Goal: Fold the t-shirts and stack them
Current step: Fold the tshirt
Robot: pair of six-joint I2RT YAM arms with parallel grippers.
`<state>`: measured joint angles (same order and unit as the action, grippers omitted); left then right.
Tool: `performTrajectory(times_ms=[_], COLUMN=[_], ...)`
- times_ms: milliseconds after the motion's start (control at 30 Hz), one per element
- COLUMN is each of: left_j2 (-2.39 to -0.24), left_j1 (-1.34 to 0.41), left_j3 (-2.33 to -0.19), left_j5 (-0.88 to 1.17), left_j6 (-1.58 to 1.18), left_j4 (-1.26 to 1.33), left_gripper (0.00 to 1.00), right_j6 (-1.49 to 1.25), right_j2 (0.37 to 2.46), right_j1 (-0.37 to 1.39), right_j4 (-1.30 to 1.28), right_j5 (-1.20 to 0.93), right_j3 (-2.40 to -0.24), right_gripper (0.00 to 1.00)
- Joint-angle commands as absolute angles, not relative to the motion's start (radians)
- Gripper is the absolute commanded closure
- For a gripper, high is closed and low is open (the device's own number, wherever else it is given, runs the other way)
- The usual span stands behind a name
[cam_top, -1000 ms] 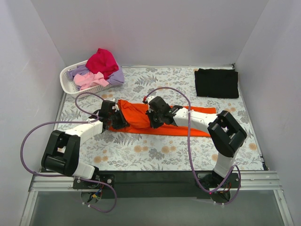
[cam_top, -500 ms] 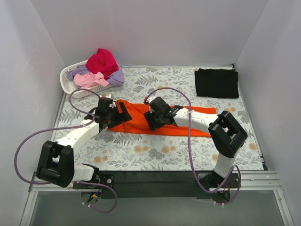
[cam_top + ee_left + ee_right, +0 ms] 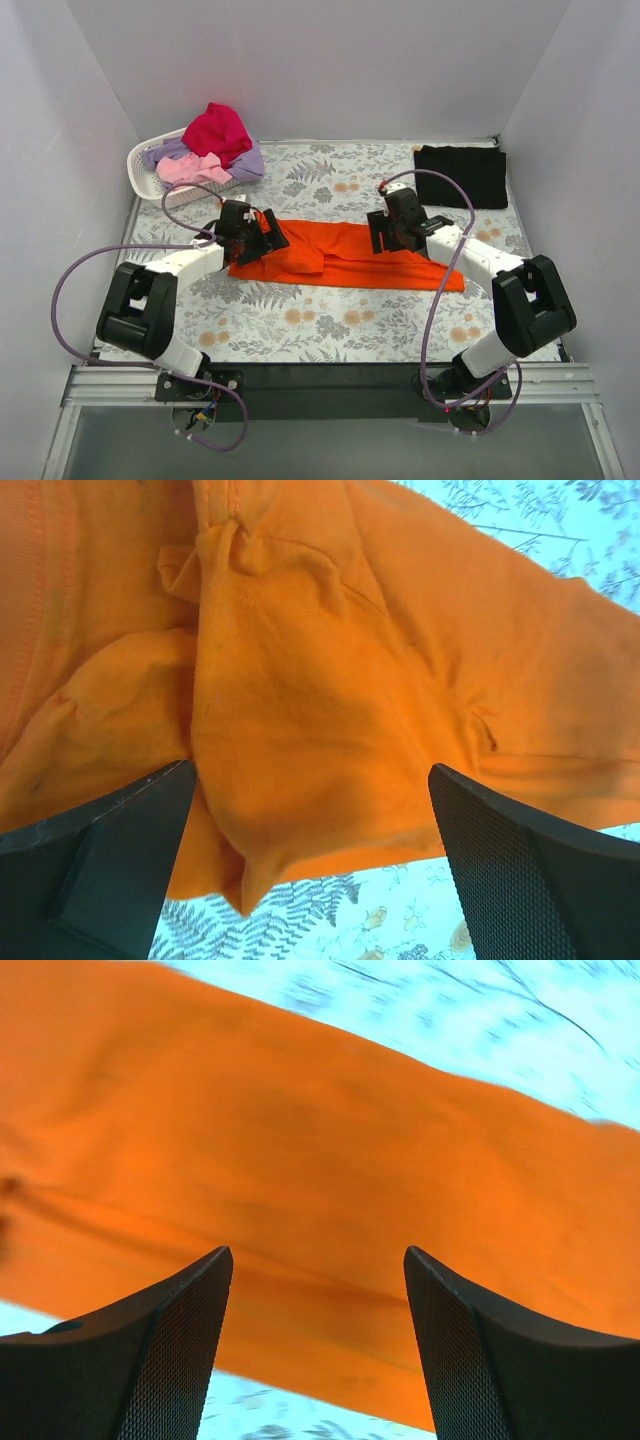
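Your left gripper [image 3: 312, 820]: jaws wide, nothing between, over left end of orange t-shirt [image 3: 345, 257]. Your right gripper [image 3: 318, 1300]: jaws apart, empty, over its right half. Shirt lies as long strip mid-table [image 3: 330, 322]. Black t-shirt [image 3: 460, 176] folded, far right corner.

The top camera looks down from behind; both wrist cameras sit close over the same orange t-shirt [image 3: 345, 256].
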<state>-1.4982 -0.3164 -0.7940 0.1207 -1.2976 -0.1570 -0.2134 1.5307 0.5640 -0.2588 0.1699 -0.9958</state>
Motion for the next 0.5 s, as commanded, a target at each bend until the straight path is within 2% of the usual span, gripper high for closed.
performTrajectory(times_ms=[0,300,467], left_j2=[-1.537,-1.775,-1.894], left_j1=[-0.321,-0.322,-0.324], left_j3=[-0.813,-0.916,-1.007], left_j5=[0.155,0.183,0.166], left_j6=[-1.302,-1.296,-1.278], left_j4=[-0.072,-0.008,-0.006], left_gripper=[0.04,0.03,0.04], right_j6=[-0.183,-0.208,-0.239], right_j2=[1.502,1.541,1.565], right_j1=[0.473,0.365,0.365], right_j4=[-0.219,-0.107,-0.110], right_j5=[0.204,0.299,0.269], right_j3=[-0.934,-0.828,-0.775], right_gripper=[0.37,0.37,0.37])
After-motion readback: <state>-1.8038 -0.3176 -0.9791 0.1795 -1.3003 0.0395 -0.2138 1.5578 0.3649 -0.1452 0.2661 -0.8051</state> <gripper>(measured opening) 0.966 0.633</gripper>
